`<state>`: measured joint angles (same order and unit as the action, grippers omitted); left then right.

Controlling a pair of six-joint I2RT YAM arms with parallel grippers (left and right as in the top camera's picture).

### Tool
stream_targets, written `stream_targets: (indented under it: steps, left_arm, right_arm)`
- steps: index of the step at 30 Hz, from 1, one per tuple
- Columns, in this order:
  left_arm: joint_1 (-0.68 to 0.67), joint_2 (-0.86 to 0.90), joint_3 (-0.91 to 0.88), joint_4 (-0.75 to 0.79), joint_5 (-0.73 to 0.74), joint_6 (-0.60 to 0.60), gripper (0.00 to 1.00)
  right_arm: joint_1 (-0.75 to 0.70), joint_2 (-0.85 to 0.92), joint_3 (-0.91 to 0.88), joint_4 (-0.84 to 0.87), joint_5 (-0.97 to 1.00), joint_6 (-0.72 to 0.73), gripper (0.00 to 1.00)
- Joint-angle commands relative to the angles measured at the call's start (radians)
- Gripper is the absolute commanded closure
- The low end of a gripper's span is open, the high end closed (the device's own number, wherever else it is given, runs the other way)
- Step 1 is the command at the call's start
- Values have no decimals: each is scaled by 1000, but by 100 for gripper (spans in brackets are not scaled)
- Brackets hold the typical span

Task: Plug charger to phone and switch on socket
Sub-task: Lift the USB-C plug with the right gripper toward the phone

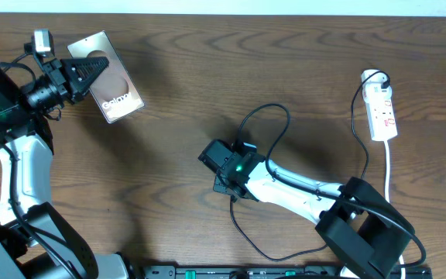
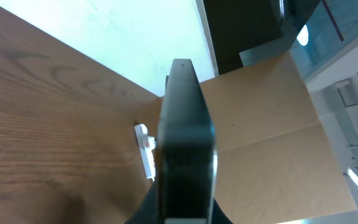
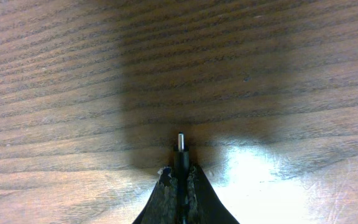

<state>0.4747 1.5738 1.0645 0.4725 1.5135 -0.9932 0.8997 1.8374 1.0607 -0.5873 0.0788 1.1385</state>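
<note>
The charger [image 3: 181, 155] is pinched in my right gripper [image 3: 181, 183]. Its small metal plug pokes out just past the fingertips [image 3: 165, 190], pointing forward over the bare wood. In the right wrist view the plug sits dead centre between the two pads, which are closed tight on the black stem behind it. From overhead, my right gripper sits near the middle of the table [image 1: 207, 54], and the thin black cable loops up and round behind it.

The phone [image 1: 122, 97] is at the far left, well apart from the plug. My left gripper [image 1: 93, 68] is clenched on it, with the dark fingers lying over its upper half. The white lettering shows on the lower half (only "Galaxy" reads clearly from above). Through the left wrist camera I see the phone edge-on, a dark narrow slab running straight out from my grip. I cannot tell for certain whether any corner of it touches the wood.

The socket [image 1: 382, 108] lies at the far right edge of the table, with red marks on its white face. A thin black cable curls at its top end and a white lead [image 1: 388, 167] trails down from its lower end. A sheet of brown cardboard [image 2: 272, 124] stands beyond the table.
</note>
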Motion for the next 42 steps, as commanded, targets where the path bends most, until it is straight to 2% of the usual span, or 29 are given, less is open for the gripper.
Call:
stream_targets:
  steps: [1,6,7,10,12,16,22,24,28,33,36,42]
  left_arm:
    - [-1,-6,-11,8,16,13,93]
    - [-1,-6,-12,8,16,13,93]
    - [-1,-6,-12,8,16,12,93]
    - [-1,-6,-12,8,16,12,93]
    - [-1,-6,-12,8,15,13,93]
    - [-1,-6,-12,9,3,13,93]
    - [-2,-6,-12,9,-39,14,92]
    - [-5,-6,-12,9,-42,20,93]
    - [-22,-6,-12,9,-43,32,93]
    - [-59,-6,-12,9,-89,44,93]
    - [-100,-6,-12,9,-126,58,93]
    - [-196,-6,-11,39,-220,61,92]
  right_arm:
    - [-19,14,-7,-3,-56,3,99]
    - [-101,14,-7,110,-418,-195,99]
    - [-121,14,-7,159,-524,-263,99]
    - [-197,14,-7,395,-1008,-480,99]
    - [-233,14,-7,503,-1176,-509,99]
    - [-307,14,-7,654,-1299,-570,99]
    - [-387,41,-8,762,-1303,-647,99]
    - [-395,80,-8,872,-1359,-635,99]
    - [-393,192,-8,1196,-1481,-401,99]
    - [-364,239,-8,1521,-1478,-167,99]
    - [-359,239,-8,1651,-1455,-60,99]
    - [-356,239,-8,1752,-1425,49,99]
